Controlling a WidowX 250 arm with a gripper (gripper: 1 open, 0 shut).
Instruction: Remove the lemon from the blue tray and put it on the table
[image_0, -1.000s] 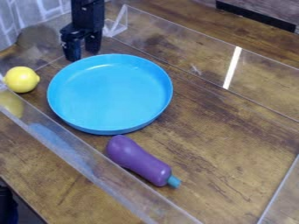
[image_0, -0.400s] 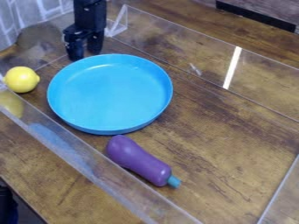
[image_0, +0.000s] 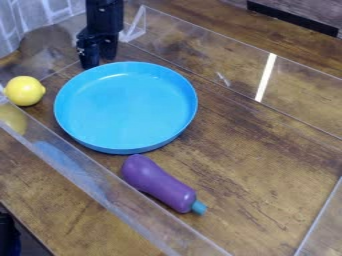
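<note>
The lemon (image_0: 24, 90), small, round and bright yellow, lies on the table (image_0: 254, 150) at the left edge, just outside the blue tray (image_0: 127, 105). The tray is a wide shallow blue dish with a bare inside. My gripper (image_0: 95, 55) is a black unit hanging at the tray's far rim, up and to the right of the lemon and apart from it. Its jaws stand open with nothing between them.
A purple eggplant (image_0: 160, 183) with a teal stem lies on the table in front of the tray. Clear upright panels fence in the dark wood planks and throw a bright reflection (image_0: 266, 76) on the right.
The gripper has drifted slightly to the right. Lemon, tray and eggplant have not moved.
</note>
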